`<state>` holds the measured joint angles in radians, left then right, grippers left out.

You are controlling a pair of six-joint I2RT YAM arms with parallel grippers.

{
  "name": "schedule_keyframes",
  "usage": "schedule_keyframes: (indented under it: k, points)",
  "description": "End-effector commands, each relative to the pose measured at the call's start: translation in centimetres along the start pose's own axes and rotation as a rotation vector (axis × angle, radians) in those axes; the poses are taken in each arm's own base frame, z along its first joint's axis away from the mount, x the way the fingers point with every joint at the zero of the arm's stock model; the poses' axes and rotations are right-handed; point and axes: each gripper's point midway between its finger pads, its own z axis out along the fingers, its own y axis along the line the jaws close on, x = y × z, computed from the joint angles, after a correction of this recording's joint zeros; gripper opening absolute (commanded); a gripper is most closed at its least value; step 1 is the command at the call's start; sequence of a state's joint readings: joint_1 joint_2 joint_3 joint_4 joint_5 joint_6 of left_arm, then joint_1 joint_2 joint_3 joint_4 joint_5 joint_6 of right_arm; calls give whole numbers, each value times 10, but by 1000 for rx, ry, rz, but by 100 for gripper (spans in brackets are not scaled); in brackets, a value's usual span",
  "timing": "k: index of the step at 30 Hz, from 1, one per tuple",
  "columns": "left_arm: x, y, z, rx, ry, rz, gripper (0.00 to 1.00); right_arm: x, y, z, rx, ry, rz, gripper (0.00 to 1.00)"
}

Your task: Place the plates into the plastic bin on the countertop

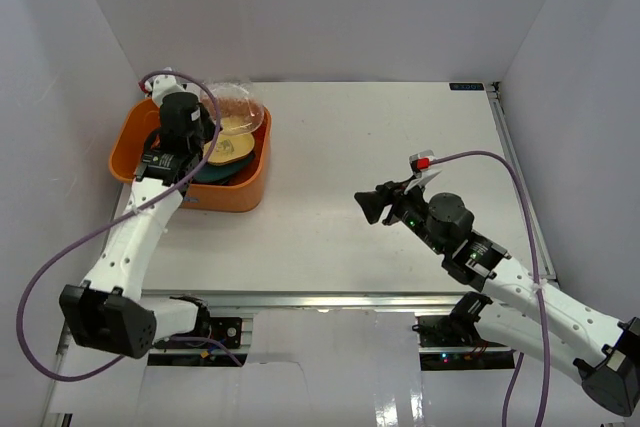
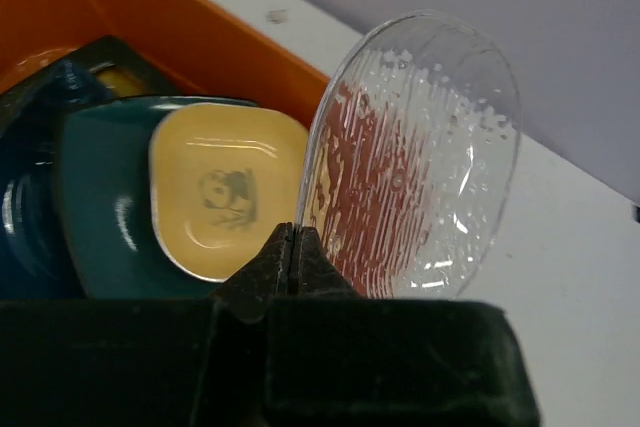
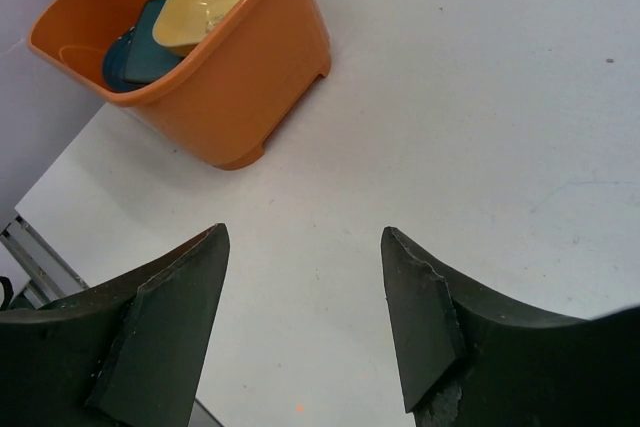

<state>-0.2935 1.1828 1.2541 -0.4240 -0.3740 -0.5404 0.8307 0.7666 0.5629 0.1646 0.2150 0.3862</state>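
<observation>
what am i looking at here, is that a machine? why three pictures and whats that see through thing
Two robot arms are bolted at a white table. One picture looks down from above; the other two come from small cameras on each arm's wrist. The left pincer is shut on the rim of a clear glass plate, holding it tilted above the rim of an orange bin. Inside the bin a small yellow plate lies on a dark teal plate. The right pincer hangs open and empty above the table.

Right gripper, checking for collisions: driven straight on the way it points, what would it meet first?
Probably the orange plastic bin or the left arm above it: the open right gripper points nearly level towards them. Depth is unclear.
</observation>
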Motion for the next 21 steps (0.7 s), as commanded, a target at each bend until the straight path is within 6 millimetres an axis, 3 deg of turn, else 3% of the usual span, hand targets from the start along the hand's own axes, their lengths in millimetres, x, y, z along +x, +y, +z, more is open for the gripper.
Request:
schedule_keyframes:
  k: [1,2,5,7,10,11,12,13,14,15,16,18,21]
  points:
    - [24,40,33,-72,85,-2,0,0,1,-1,-10,-5,5,68]
    - [33,58,46,-112,113,-20,0,2,0,-1,-7,1,4,68]
    - [40,85,65,-157,132,-81,0,9,0,2,-12,22,0,68]
    - [50,94,76,-171,160,-94,0,13,2,4,-21,36,2,68]
    - [52,91,81,-146,195,-77,24,19,2,9,-21,59,5,68]
    - [48,88,79,-133,189,-74,40,22,2,11,-19,69,5,68]
    - [44,85,74,-116,181,-74,49,22,1,12,-14,69,7,69]
    - [25,77,62,-82,122,-77,58,22,0,12,-10,69,7,70]
    - [14,72,53,-59,87,-76,84,22,0,14,-8,70,6,70]
    - [8,69,45,-36,63,-69,93,21,0,15,-4,70,6,71]
    - [-12,54,26,38,1,-70,98,21,0,16,-4,70,6,72]
    - [-24,43,9,95,-30,-68,98,18,-1,19,12,68,-6,75]
    - [-30,14,-25,266,-36,-87,98,8,-7,21,52,52,-33,98]
